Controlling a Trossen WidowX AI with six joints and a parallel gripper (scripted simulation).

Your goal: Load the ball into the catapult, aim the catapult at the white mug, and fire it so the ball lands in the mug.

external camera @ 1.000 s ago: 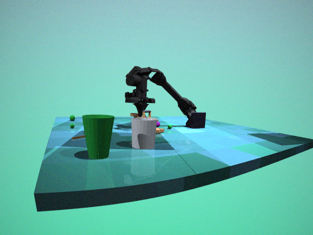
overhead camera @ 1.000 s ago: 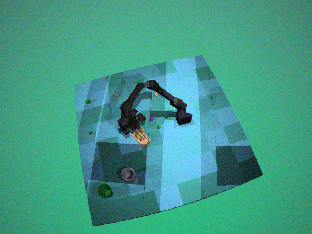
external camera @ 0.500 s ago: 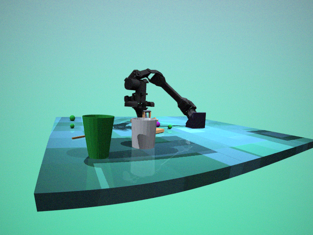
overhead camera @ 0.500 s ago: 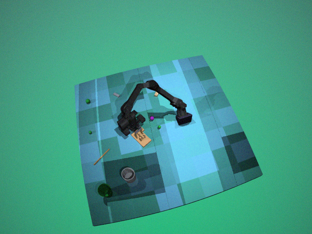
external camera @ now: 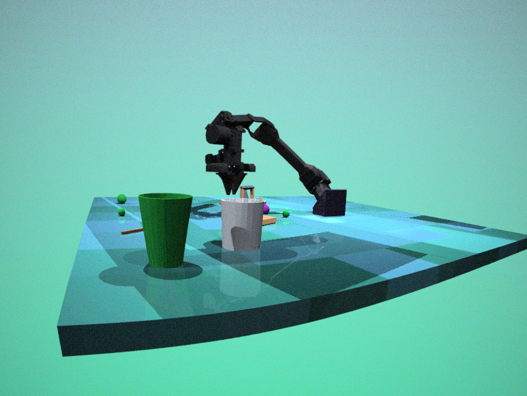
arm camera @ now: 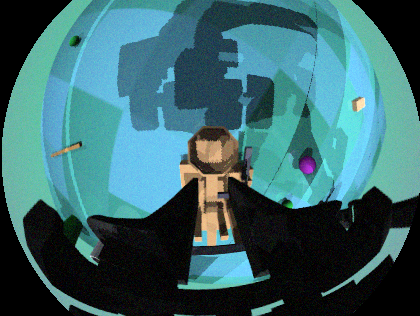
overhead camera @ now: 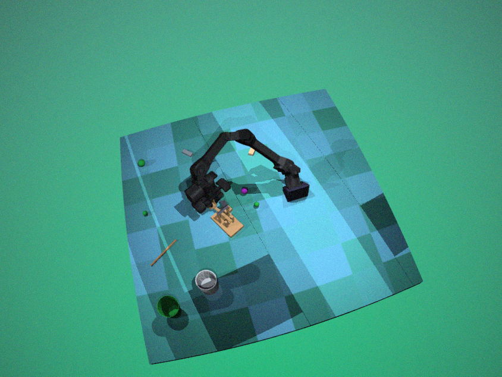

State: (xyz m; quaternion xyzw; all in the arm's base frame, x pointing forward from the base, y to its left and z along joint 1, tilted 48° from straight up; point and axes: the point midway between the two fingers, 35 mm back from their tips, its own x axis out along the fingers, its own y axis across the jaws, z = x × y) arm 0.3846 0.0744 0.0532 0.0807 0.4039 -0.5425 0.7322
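The wooden catapult (overhead camera: 235,228) (external camera: 269,220) (arm camera: 213,210) has its arm low, and its octagonal cup (arm camera: 212,150) shows no ball in it. My gripper (external camera: 231,192) (arm camera: 213,182) is partly open and empty, pointing down above the catapult arm, just behind the cup in the wrist view. A purple ball (overhead camera: 244,190) (external camera: 266,209) (arm camera: 307,165) and a small green ball (overhead camera: 256,204) (external camera: 285,213) (arm camera: 287,204) lie beside the catapult on the robot base's side. The white mug (overhead camera: 206,279) (external camera: 241,225) stands upright, beyond the catapult's base end.
A green cup (overhead camera: 168,306) (external camera: 165,230) stands beside the mug. Two more green balls (overhead camera: 141,163) (overhead camera: 145,213) and a thin stick (overhead camera: 163,253) (arm camera: 66,149) lie on the left. A grey block (overhead camera: 187,152) and a tan block (overhead camera: 251,151) (arm camera: 358,104) lie behind.
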